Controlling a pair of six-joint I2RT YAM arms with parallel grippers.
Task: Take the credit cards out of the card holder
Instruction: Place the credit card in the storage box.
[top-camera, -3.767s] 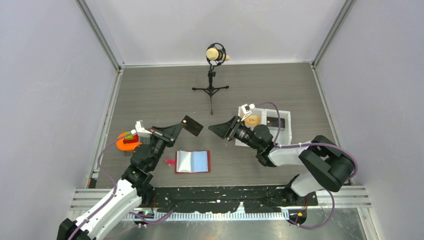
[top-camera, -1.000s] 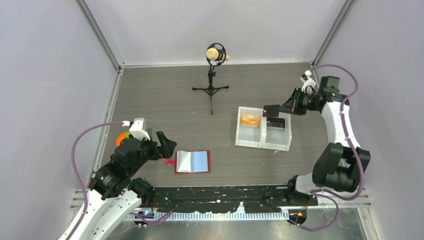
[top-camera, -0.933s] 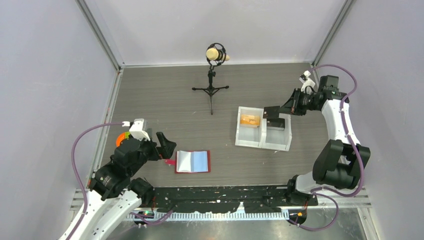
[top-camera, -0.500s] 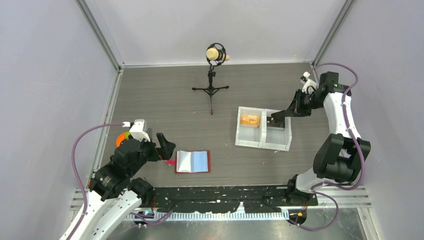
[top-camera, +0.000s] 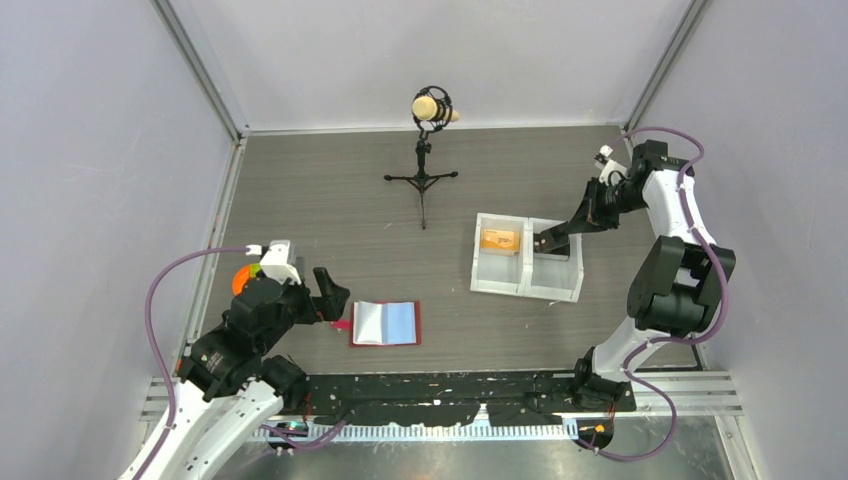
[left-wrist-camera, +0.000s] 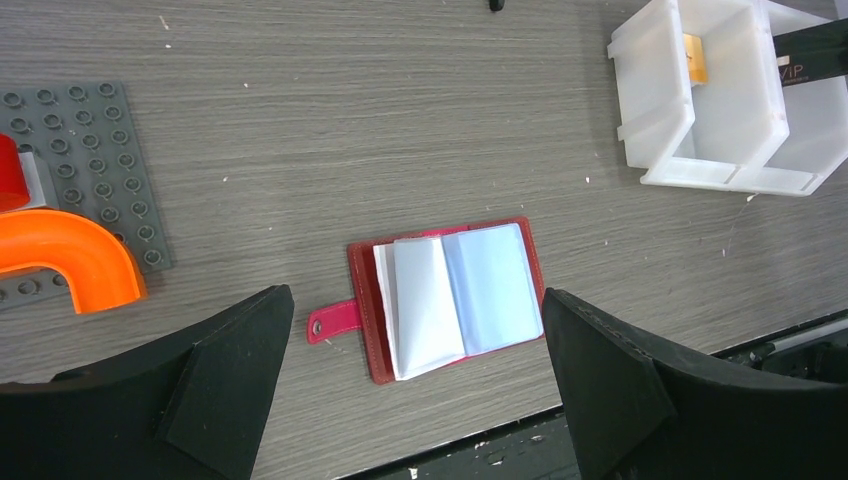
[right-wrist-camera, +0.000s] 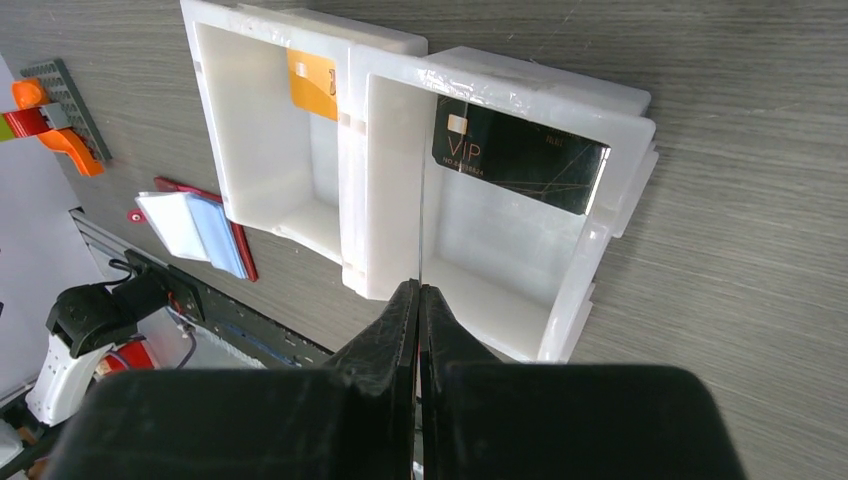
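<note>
A: Card holder (left-wrist-camera: 450, 295) lies open on counter, left end effector (left-wrist-camera: 417, 310) wide above it.
B: Right end effector (right-wrist-camera: 420, 300) pinches credit card (right-wrist-camera: 421, 230) edge-on over tray (right-wrist-camera: 500, 75); could catch the divider, tip out.

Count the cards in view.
3: orange card in one white tray compartment, black VIP card in the other, thin card edge-on in right tool. Red wallet may hide more.

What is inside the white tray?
One compartment holds an orange card, the other a black VIP card. The floor under them is hidden. The right gripper holds a thin card edge-on.
</note>
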